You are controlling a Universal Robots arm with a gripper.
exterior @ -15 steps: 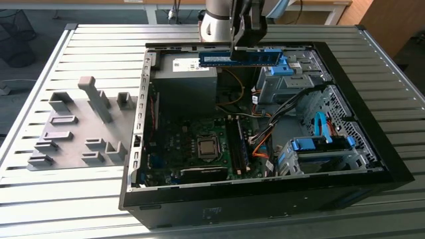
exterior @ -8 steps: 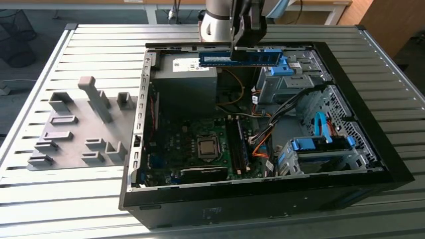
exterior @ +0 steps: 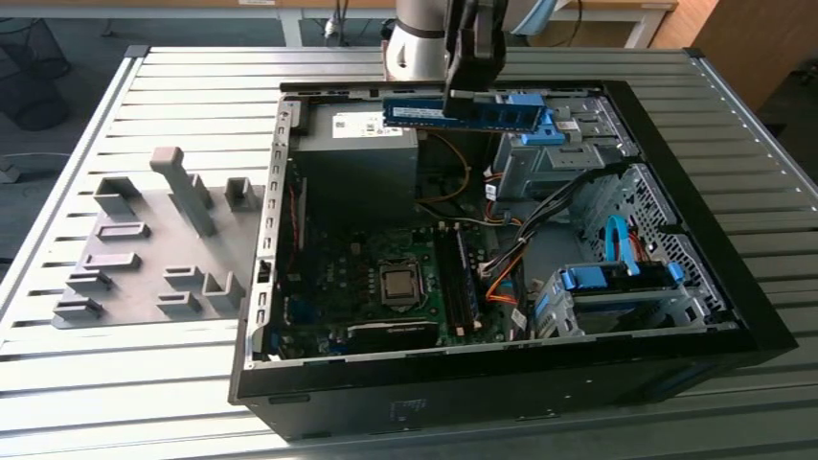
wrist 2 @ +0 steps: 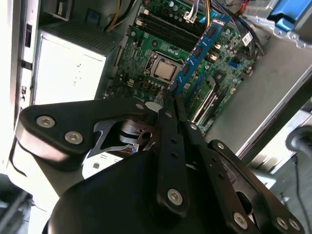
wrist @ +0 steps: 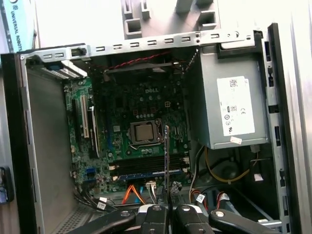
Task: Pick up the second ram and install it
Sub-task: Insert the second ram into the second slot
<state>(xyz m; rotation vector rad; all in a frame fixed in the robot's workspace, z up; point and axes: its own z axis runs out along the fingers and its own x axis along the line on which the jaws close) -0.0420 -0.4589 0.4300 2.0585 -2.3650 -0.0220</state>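
The second ram (exterior: 422,114) is a long, thin stick with a bluish sheen, held level above the open computer case (exterior: 511,383), over the motherboard, to the side of the power supply. My gripper (exterior: 463,96) is shut on it around its middle. The second wrist view looks along the stick (wrist 2: 200,51) from between the fingers (wrist 2: 166,131) towards the motherboard (wrist 2: 156,53). Edge-on in the first wrist view, the stick (wrist: 166,156) crosses in front of the memory slots (wrist: 146,168) beside the processor socket (wrist: 144,132). It hangs apart from the board.
A grey power supply (exterior: 355,158) fills the case's far corner, to the side of the gripper. Blue drive brackets (exterior: 614,278) and orange cables (exterior: 505,287) crowd the exterior view's right of the case. Grey holder blocks (exterior: 153,240) stand on the slatted table at the exterior view's left.
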